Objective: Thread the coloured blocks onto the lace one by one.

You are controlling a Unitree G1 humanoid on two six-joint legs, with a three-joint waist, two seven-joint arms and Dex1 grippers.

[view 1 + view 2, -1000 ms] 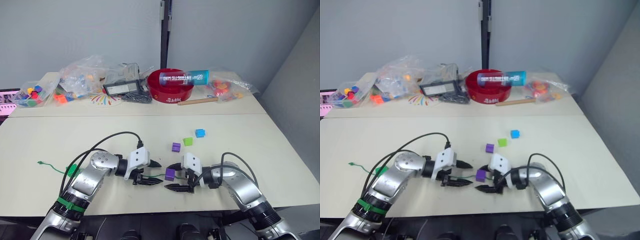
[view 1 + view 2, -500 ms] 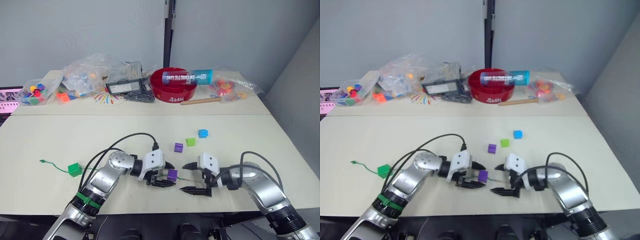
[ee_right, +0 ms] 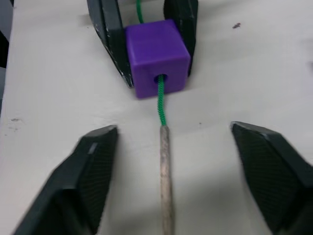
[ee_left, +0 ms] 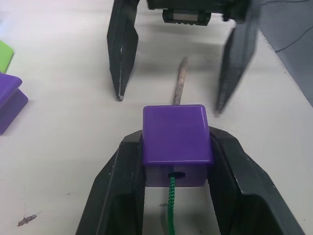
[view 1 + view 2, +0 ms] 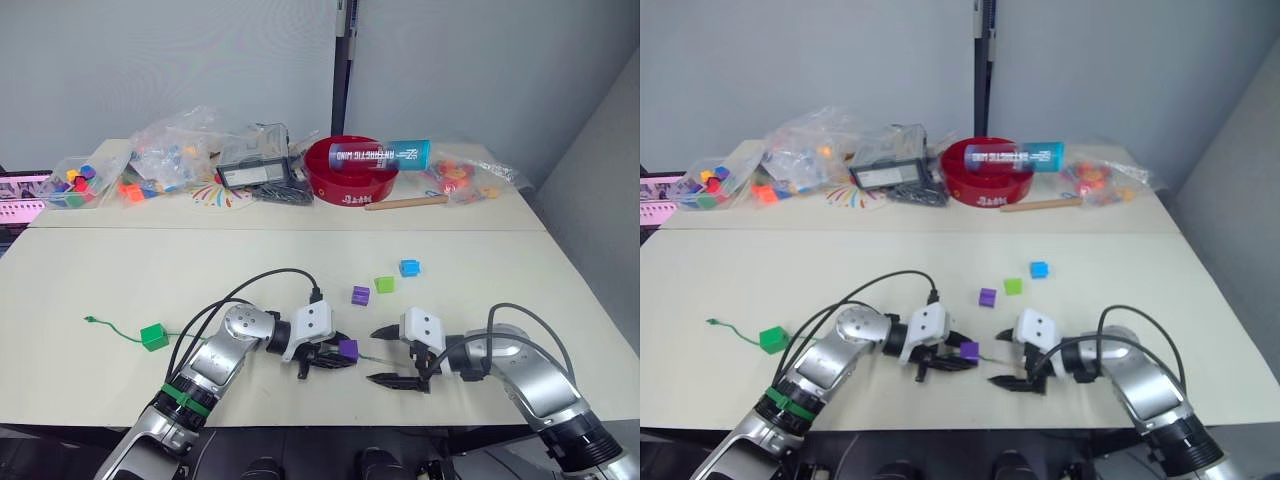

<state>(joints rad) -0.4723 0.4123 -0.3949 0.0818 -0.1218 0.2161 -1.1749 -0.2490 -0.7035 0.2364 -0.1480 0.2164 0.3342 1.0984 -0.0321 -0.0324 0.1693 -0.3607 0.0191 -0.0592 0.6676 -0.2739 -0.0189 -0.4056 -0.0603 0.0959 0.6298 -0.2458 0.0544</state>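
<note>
Cream tabletop (image 5: 120, 290) in front of me. Far edge clutter: red round plastic bowl (image 5: 345, 185) at 12 o'clock with a teal and clear cylindrical bottle (image 5: 375, 154) lying across it. The bottle has white lettering, but I can't read it. Clear bags of bright toy pieces (image 5: 165, 160) at 10 to 11 o'clock.

Left pincer (image 5: 338, 353) is closed onto a small purple plastic cube (image 4: 176, 139), gripping two opposite faces. The long thin green lace (image 3: 159, 100) runs through the cube's hole. Its pale stiff needle tip (image 3: 165, 166) has come out the far side and lies flat on the tabletop, pointing at the right pincer (image 5: 400, 356).

Right pincer is spread wide and empty, fingers either side of the tip, not touching it.

Other blocks: dark green cube (image 5: 152, 336) at 9 o'clock sits on the lace near its knotted end. Second purple cube (image 5: 360, 295), lime green cube (image 5: 384, 284) and light blue cube (image 5: 409, 267) are loose in a row at 1 o'clock.

My read of the risks:
- The tip lies flat and thin, so the right fingers may close over it and miss, or flick it sideways.
- A pull before the right has grip drags the tip back into the hole.
- The left grip is only on the cube, so the cube could twist and jam the lace.
</note>
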